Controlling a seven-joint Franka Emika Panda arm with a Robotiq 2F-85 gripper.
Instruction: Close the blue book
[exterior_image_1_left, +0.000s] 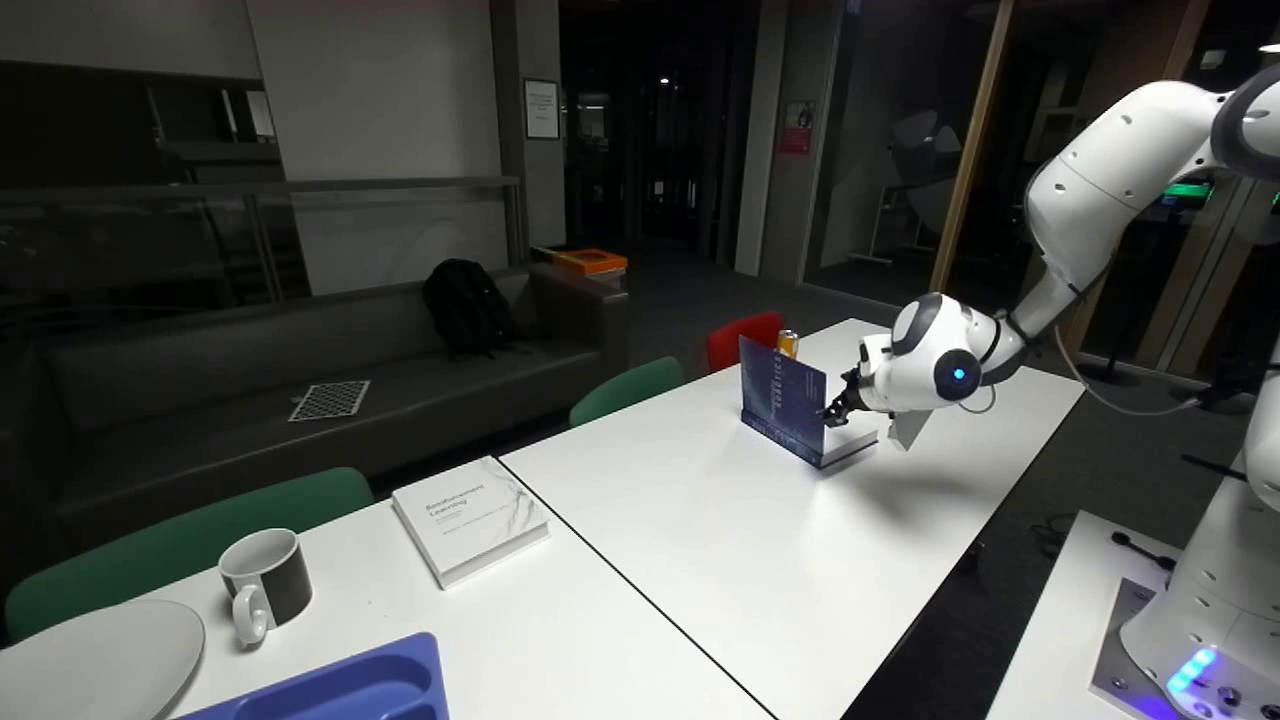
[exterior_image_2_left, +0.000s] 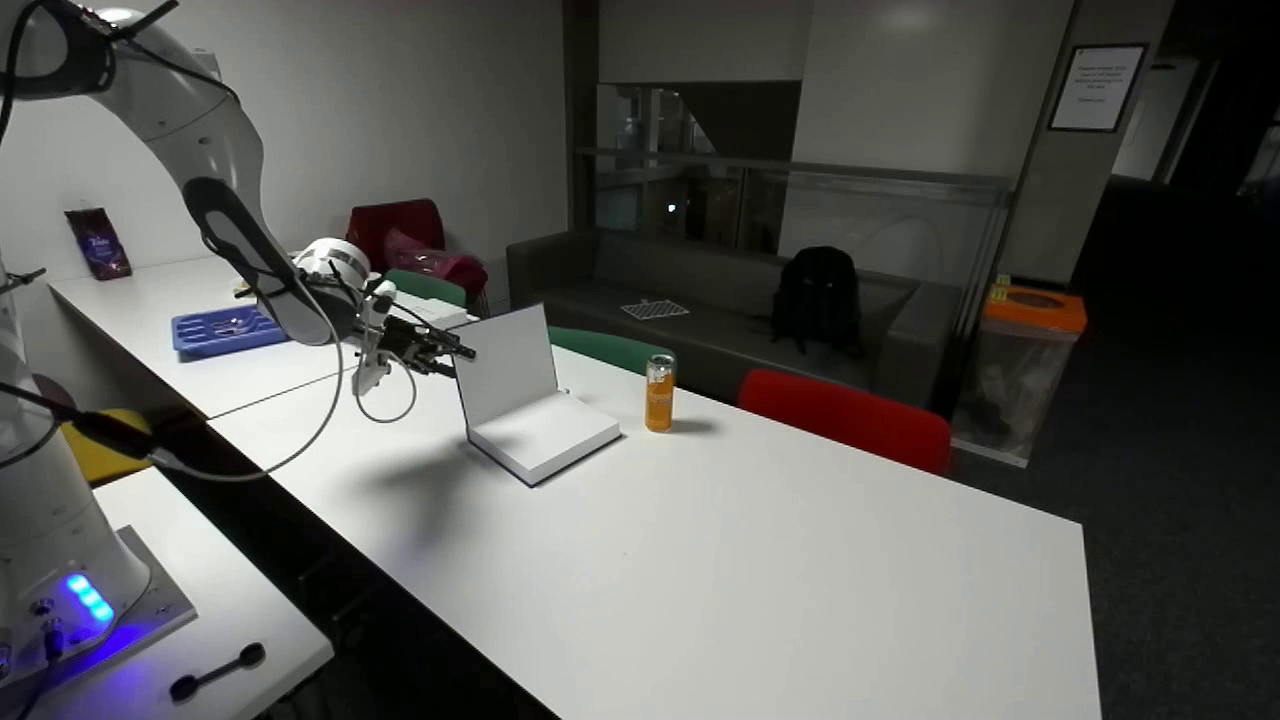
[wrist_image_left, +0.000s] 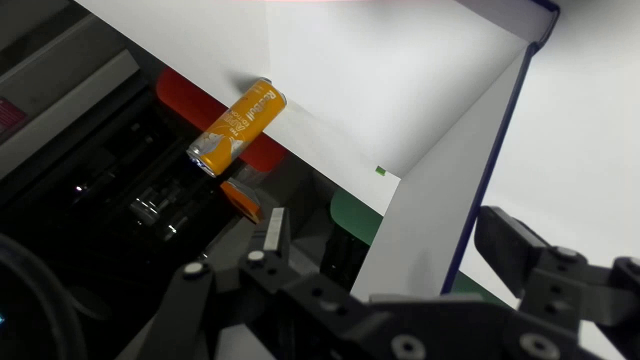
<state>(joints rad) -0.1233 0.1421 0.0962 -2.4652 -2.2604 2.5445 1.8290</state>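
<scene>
The blue book (exterior_image_1_left: 782, 395) lies open on the white table, its front cover standing nearly upright. Its white inner cover and page block (exterior_image_2_left: 548, 432) show in an exterior view. In the wrist view the raised cover (wrist_image_left: 440, 210) runs down between the fingers. My gripper (exterior_image_1_left: 838, 408) is at the cover's near side edge; it also shows in an exterior view (exterior_image_2_left: 458, 362) and in the wrist view (wrist_image_left: 382, 225). The fingers are wide apart. One finger is on the blue outer side, seemingly touching or very close to it. The other is on the inner side, well apart from the cover.
An orange can (exterior_image_2_left: 660, 393) stands on the table behind the book. A white book (exterior_image_1_left: 470, 518), a mug (exterior_image_1_left: 265, 578), a plate (exterior_image_1_left: 110, 660) and a blue tray (exterior_image_1_left: 390, 680) are farther along the tables. Red (exterior_image_2_left: 845, 415) and green (exterior_image_1_left: 625, 388) chairs line the far edge.
</scene>
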